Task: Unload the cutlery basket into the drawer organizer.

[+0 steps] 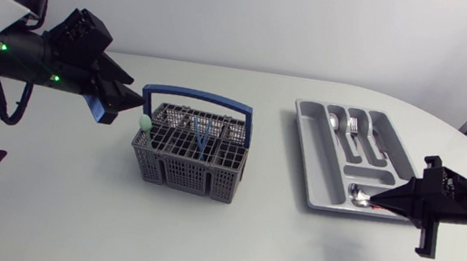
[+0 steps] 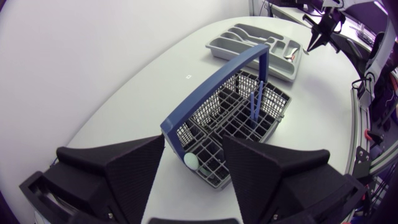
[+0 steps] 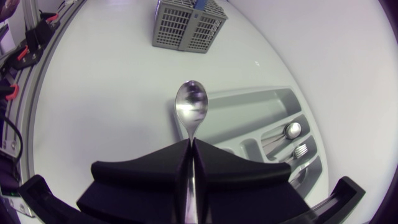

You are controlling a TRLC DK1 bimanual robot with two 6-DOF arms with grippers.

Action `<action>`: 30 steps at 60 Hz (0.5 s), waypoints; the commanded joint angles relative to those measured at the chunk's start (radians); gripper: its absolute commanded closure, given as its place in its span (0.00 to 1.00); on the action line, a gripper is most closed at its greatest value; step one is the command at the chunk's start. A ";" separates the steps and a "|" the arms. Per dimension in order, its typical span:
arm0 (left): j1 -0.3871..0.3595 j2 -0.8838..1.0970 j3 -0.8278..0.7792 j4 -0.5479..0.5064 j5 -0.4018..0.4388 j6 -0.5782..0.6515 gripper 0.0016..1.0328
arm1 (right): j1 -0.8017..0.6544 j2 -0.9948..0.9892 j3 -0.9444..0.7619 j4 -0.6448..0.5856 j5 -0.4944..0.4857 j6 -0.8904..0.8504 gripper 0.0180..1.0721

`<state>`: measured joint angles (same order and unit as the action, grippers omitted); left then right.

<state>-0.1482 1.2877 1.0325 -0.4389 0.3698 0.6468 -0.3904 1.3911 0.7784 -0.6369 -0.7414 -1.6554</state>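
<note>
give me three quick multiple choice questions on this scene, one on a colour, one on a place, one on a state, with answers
1. What colour is the handle of the cutlery basket?
A red B yellow C blue
2. Where is the spoon that the right gripper holds?
A in the basket B at the drawer organizer C flat on the table
3. How is the left gripper?
A open, empty B shut on a fork C shut on the handle

Answers: 1 C, a blue bar arches over the grey basket. 2 B, its bowl is over the organizer's end. 3 A, its fingers stand apart, gripping nothing.
</note>
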 commanded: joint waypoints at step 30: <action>0.096 0.051 -0.084 0.025 0.133 0.182 0.37 | -0.050 0.424 0.266 0.009 0.151 -0.290 0.95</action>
<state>-0.0662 1.3235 0.9745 -0.4202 0.4831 0.7879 -0.4561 1.7813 1.0286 -0.6460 -0.6102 -1.8912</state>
